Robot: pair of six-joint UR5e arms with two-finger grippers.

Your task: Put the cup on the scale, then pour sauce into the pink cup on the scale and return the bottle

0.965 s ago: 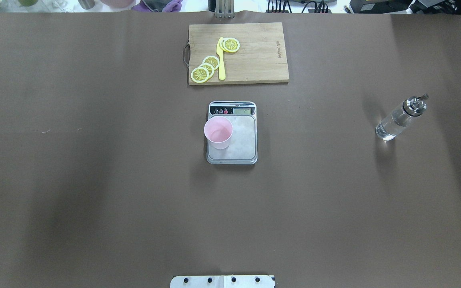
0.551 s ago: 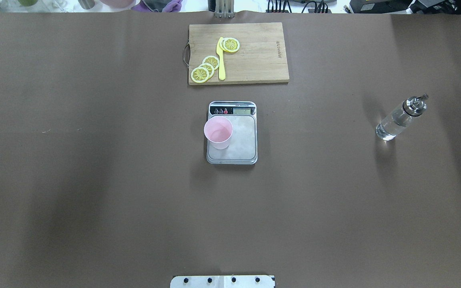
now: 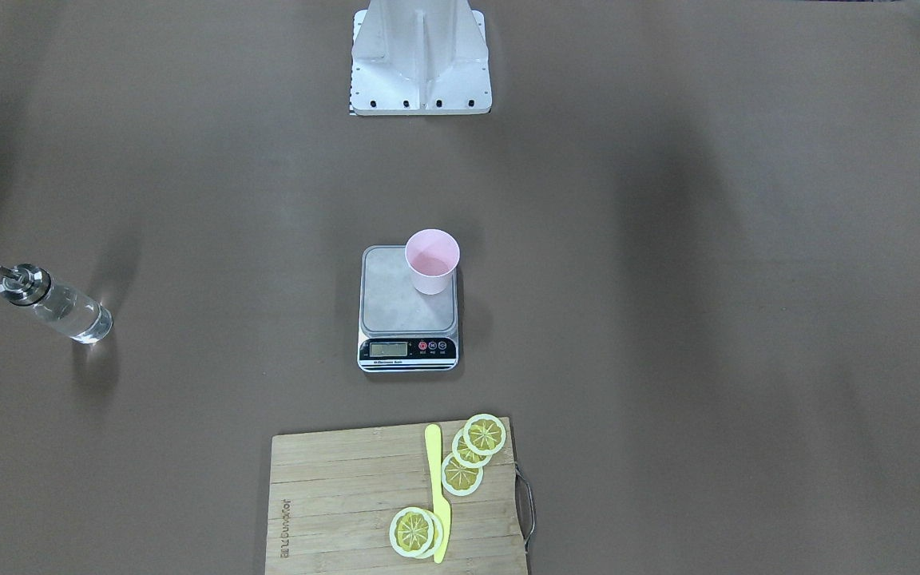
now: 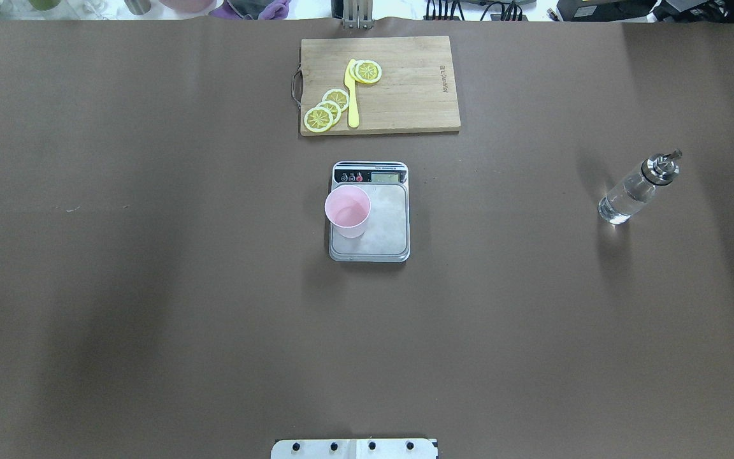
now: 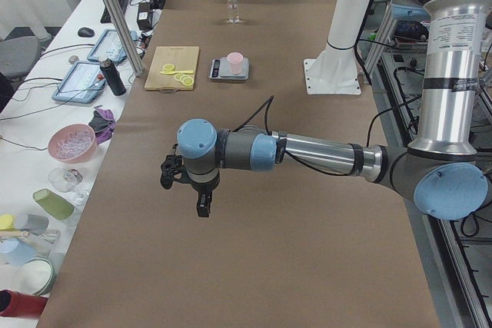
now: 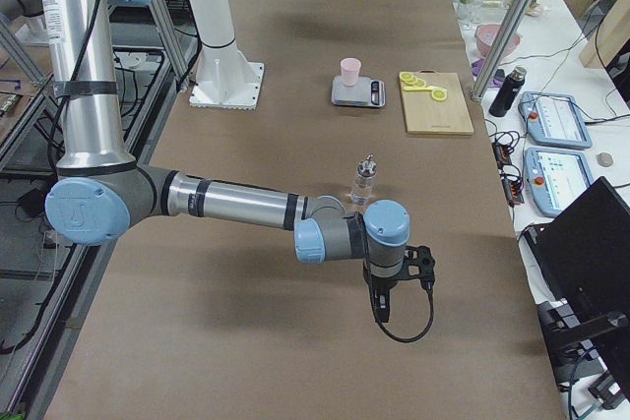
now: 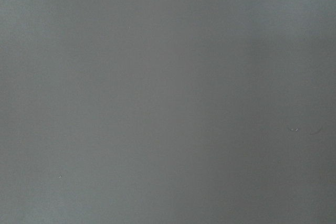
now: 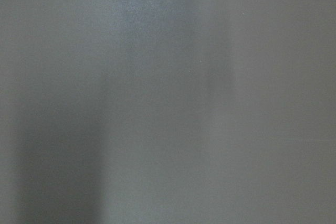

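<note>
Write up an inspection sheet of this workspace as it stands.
Surface: table under a brown covering; no spill seen.
Job's things: cup upright on the scale, at the platform edge toward the robot's left; bottle upright on the robot's right, unheld.
Clutter: cutting board beyond the scale, with lemon slices and a yellow knife.
Grippers: left gripper and right gripper hang over bare table; open or shut cannot be told.
Cables: black cable loops below the right wrist.
Surroundings: side bench with tablets and a pink bowl.
</note>
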